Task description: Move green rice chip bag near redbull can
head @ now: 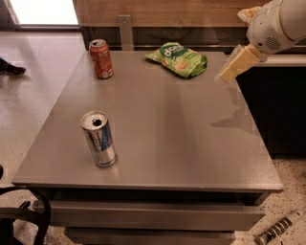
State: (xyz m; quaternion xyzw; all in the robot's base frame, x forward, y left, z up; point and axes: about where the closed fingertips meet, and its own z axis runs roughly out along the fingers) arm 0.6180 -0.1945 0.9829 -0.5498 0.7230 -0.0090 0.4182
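Note:
The green rice chip bag point(178, 59) lies flat at the far middle of the grey table point(181, 139). The redbull can point(98, 139), silver and blue with an open top, stands upright near the table's front left. My gripper point(235, 65) hangs above the table's far right edge, to the right of the bag and a short way from it, with nothing seen in it. It is far from the redbull can.
A red-orange soda can point(101, 59) stands upright at the far left of the table. A wooden counter wall point(158, 14) runs behind the table. A dark cabinet point(282, 110) stands to the right. A metal object point(279, 228) lies on the floor at lower right.

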